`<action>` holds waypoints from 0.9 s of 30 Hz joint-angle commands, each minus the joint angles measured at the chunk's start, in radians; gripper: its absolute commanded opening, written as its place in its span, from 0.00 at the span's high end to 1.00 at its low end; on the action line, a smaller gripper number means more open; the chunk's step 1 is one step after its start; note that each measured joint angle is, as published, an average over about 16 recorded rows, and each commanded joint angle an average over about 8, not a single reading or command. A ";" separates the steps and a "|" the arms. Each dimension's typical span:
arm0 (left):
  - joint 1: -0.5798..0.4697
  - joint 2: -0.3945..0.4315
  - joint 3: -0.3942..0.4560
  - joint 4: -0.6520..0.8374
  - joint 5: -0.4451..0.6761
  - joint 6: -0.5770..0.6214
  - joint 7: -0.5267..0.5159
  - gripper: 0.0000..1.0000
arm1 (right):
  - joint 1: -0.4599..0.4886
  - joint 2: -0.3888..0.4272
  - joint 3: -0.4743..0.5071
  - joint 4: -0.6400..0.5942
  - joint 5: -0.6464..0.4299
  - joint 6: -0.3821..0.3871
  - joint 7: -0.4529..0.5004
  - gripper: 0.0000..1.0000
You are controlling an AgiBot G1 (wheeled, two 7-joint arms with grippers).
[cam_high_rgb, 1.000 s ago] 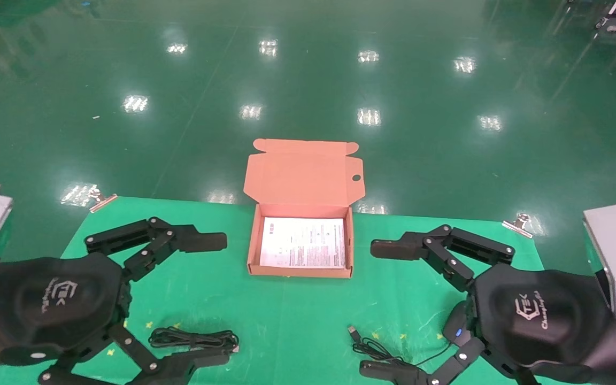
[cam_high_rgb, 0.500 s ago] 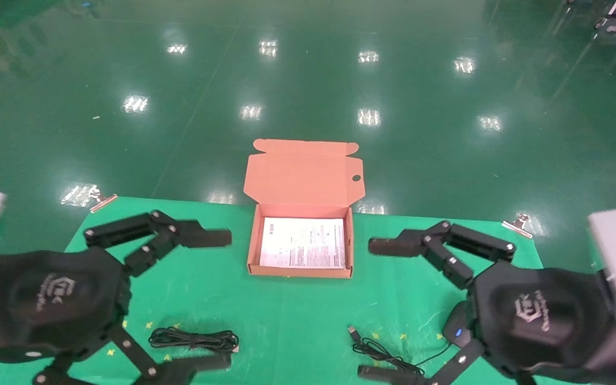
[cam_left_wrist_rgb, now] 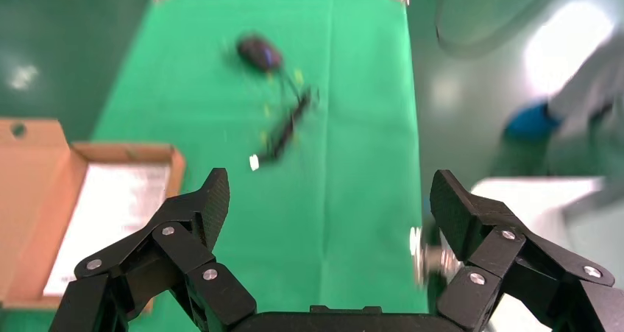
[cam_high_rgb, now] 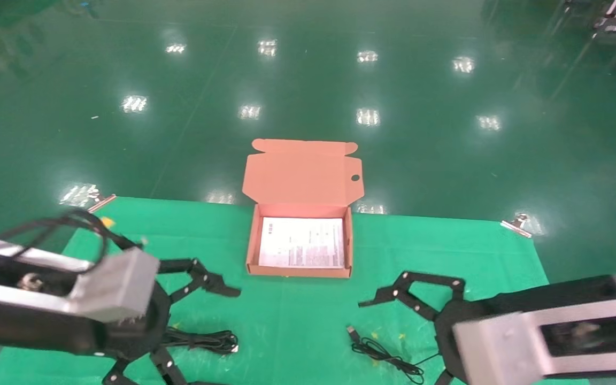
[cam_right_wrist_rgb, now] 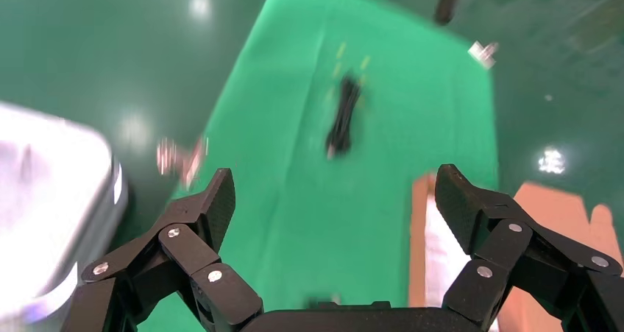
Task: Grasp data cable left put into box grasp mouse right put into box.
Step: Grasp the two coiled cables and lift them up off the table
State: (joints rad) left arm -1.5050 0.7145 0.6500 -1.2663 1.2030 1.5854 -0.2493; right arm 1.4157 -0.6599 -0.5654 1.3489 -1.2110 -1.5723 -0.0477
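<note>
In the head view, the data cable (cam_high_rgb: 201, 338) lies as a long black tied bundle on the green mat (cam_high_rgb: 297, 315), near its front edge on the left, partly hidden by the left gripper (cam_high_rgb: 179, 326) that hangs just over it with fingers spread wide and nothing held. The box (cam_high_rgb: 301, 235) sits at the middle of the mat toward the far edge, lid folded back, a white printed sheet (cam_high_rgb: 302, 248) flat on its floor. The mouse's thin cord (cam_high_rgb: 385, 355) and USB plug (cam_high_rgb: 351, 331) trail loose on the right; the mouse body itself is hidden behind the right gripper (cam_high_rgb: 409, 326), also wide open and empty. Bare mat lies between both grippers and the box. Metal clips (cam_high_rgb: 516, 223) pin the mat's far corners.

In the left wrist view, the left gripper's fingers (cam_left_wrist_rgb: 199, 214) stand well apart, and between them, farther off, shows the mouse (cam_left_wrist_rgb: 257, 52), a blurred dark oval with its cord beside it; the box's corner lies to one side.

In the right wrist view, the open right fingers (cam_right_wrist_rgb: 206, 207) frame a dark smeared streak, probably the data cable (cam_right_wrist_rgb: 342, 115), on the mat.
</note>
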 commanded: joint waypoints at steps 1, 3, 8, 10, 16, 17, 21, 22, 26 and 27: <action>-0.044 0.012 0.055 -0.003 0.051 0.002 0.004 0.00 | 0.041 -0.005 -0.052 0.002 -0.056 -0.003 -0.043 0.00; -0.079 0.033 0.111 0.004 0.106 0.000 0.018 0.00 | 0.074 -0.011 -0.105 0.003 -0.106 -0.001 -0.072 0.00; -0.141 0.086 0.223 0.028 0.241 -0.015 0.047 0.00 | 0.145 -0.028 -0.223 0.005 -0.217 0.005 -0.133 0.00; -0.155 0.106 0.255 0.038 0.293 -0.025 0.054 0.00 | 0.168 -0.034 -0.263 0.006 -0.259 0.010 -0.154 0.00; -0.170 0.160 0.322 0.062 0.439 -0.062 0.053 0.00 | 0.192 -0.054 -0.349 0.008 -0.366 0.042 -0.178 0.00; -0.170 0.169 0.331 0.064 0.462 -0.069 0.051 0.00 | 0.190 -0.057 -0.359 0.008 -0.383 0.049 -0.177 0.00; -0.162 0.197 0.357 0.082 0.529 -0.097 0.040 0.00 | 0.167 -0.070 -0.387 0.007 -0.439 0.090 -0.161 0.00; -0.158 0.203 0.362 0.089 0.541 -0.105 0.038 0.00 | 0.159 -0.073 -0.392 0.007 -0.451 0.102 -0.152 0.00; -0.136 0.220 0.377 0.126 0.574 -0.134 0.030 0.00 | 0.123 -0.086 -0.406 0.004 -0.500 0.156 -0.110 0.00; -0.129 0.223 0.380 0.139 0.581 -0.141 0.028 0.00 | 0.114 -0.089 -0.409 0.004 -0.516 0.171 -0.098 0.00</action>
State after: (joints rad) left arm -1.6326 0.9366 1.0288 -1.1222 1.7821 1.4407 -0.2181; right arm 1.5295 -0.7516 -0.9750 1.3522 -1.7320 -1.3993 -0.1436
